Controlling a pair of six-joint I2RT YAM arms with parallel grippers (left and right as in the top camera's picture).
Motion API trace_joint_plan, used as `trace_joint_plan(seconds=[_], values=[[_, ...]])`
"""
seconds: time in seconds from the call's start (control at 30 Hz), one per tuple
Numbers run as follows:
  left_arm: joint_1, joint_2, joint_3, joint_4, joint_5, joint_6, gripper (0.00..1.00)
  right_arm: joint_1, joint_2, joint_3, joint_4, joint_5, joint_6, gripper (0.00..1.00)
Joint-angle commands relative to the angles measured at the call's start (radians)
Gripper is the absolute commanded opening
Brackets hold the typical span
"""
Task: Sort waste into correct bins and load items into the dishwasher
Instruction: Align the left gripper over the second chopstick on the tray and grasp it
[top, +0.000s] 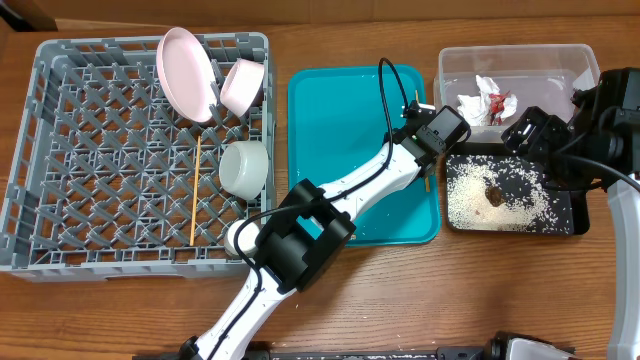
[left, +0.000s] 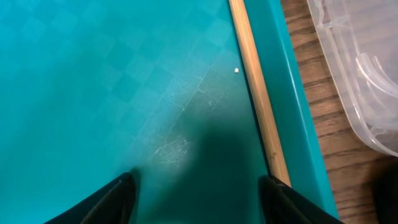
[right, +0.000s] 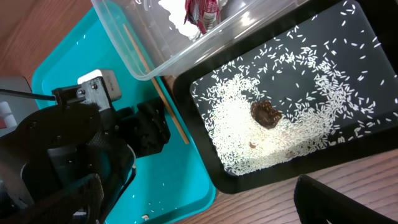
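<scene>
overhead and wrist views; sorting judged nearly complete. landmark: teal tray (top: 330, 120), mid-way along the wooden surface (top: 420, 300).

left of the teal tray, just beside it, the grey dish rack (top: 30, 150) holds a plate (top: 186, 72) and a pink cup (top: 242, 84), both tilted at its far side; a pale bowl (top: 245, 166) by the rack wall nearest the tray; one chopstick (top: 194, 190) lying flat on the lattice; a small white round thing (top: 236, 238), probably another cup, half hidden beneath the left arm at the rack corner nearest the tray.

right of the teal tray, the clear tub (top: 575, 60) at the far end holds the crumpled wrapper (top: 490, 103); the black tray (top: 565, 222) at the near end carries the brown lump (top: 494, 196) amid loose rice (top: 462, 195); the waste is thus judged sorted.

outstanding: the second chopstick (left: 258, 93), lying inside the teal tray along its right wall.

left gripper (left: 198, 190) low over the tray floor; jaws released and empty; one finger just beside the second chopstick, which is not yet grasped. right gripper (right: 199, 208) hovers right of the teal tray, over the bins; jaws spread wide, holding nothing.

judged remaining: grasp this last chopstick and lay it in the rack.
</scene>
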Motion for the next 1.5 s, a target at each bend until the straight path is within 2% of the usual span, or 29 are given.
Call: trace_joint_plan(seconds=[0.0,0.93,1.17,1.47], values=[[-0.014,0.027,0.019,0.005,0.005,0.027,0.68,-0.005,0.0,0.021,0.003,0.006,-0.001,1.0],[-0.02,-0.041,0.077,-0.087,0.006,0.029,0.65,-0.005,0.0,0.021,0.003,0.006,-0.001,1.0],[-0.02,-0.04,0.062,-0.075,0.005,-0.084,0.65,-0.005,0.0,0.021,0.003,0.006,-0.001,1.0],[-0.02,-0.018,0.055,-0.055,0.006,-0.14,0.66,-0.005,0.0,0.021,0.003,0.006,-0.001,1.0]])
